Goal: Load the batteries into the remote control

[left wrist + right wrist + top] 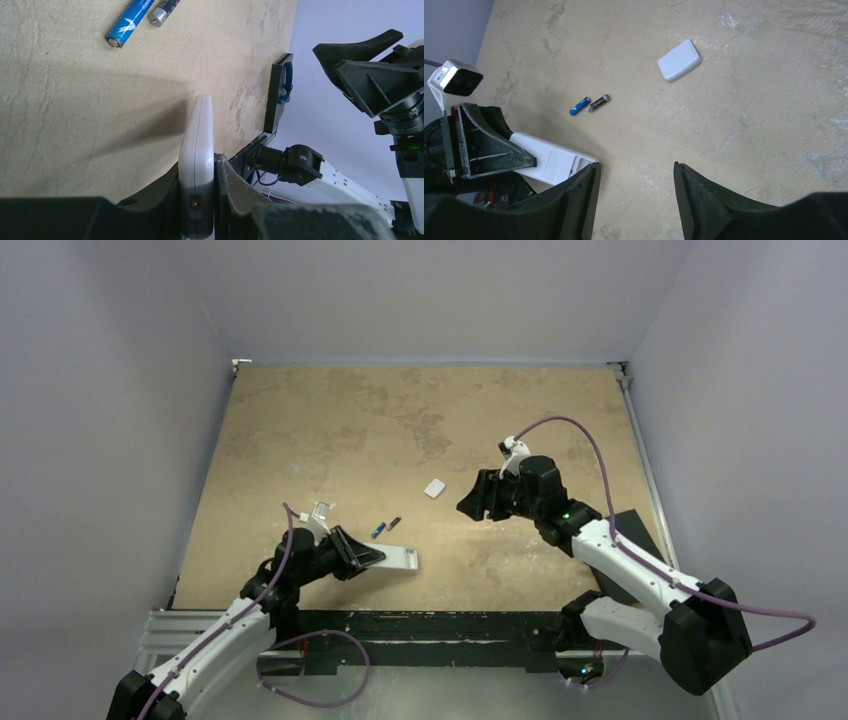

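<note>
My left gripper (372, 558) is shut on the white remote control (398, 559), which sticks out to the right near the table's front edge. In the left wrist view the remote (197, 150) stands edge-on between the fingers. The right wrist view shows its white back (549, 161) with the open battery compartment. The blue battery (378, 530) and the dark battery (394, 524) lie side by side just beyond the remote; they also show in the left wrist view (128, 23) (163, 12) and right wrist view (579, 106) (598, 103). My right gripper (468, 502) is open and empty, hovering right of the batteries.
A small white square cover piece (434, 488) lies on the tan table (330, 420) between the batteries and the right gripper, also in the right wrist view (678, 61). A black plate (638, 530) sits at the table's right edge. Grey walls enclose the table.
</note>
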